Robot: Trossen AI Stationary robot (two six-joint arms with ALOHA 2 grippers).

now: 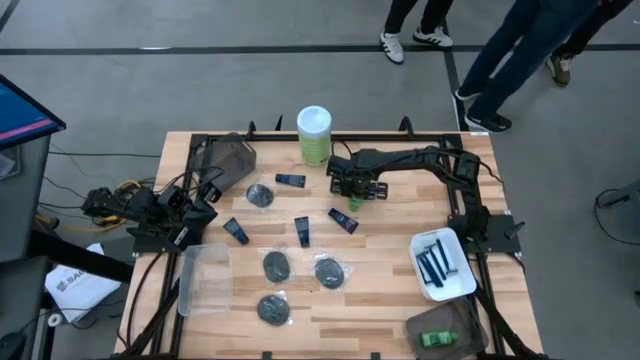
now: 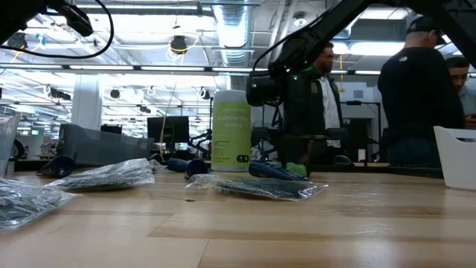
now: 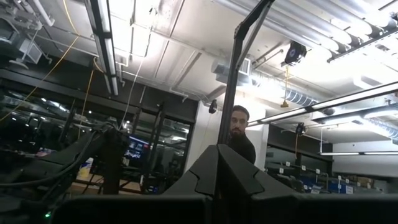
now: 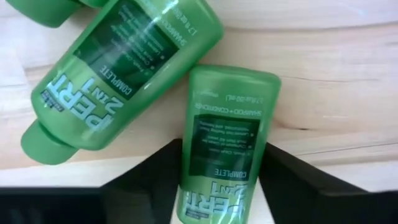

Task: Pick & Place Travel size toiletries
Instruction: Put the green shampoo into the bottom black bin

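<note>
- Green bottle [image 4: 222, 149] between the dark fingers: "PERT 2 in 1", "COMPLETE", "SHAMPOO + CONDITIONER".
- Second green bottle [image 4: 118, 68] beside it: "PERT 2 in 1", "COMPLETE".
- Tall green canister [image 2: 231, 131]: words too small to read.

Bright overhead strip lights [image 3: 106, 56] flood the room; ceiling glare washes out the low and left wrist views; the table [image 1: 380, 290] is evenly lit, shadows soft; sheen streaks the green bottles [image 4: 227, 149], close and slightly soft; near tabletop blurred.
</note>
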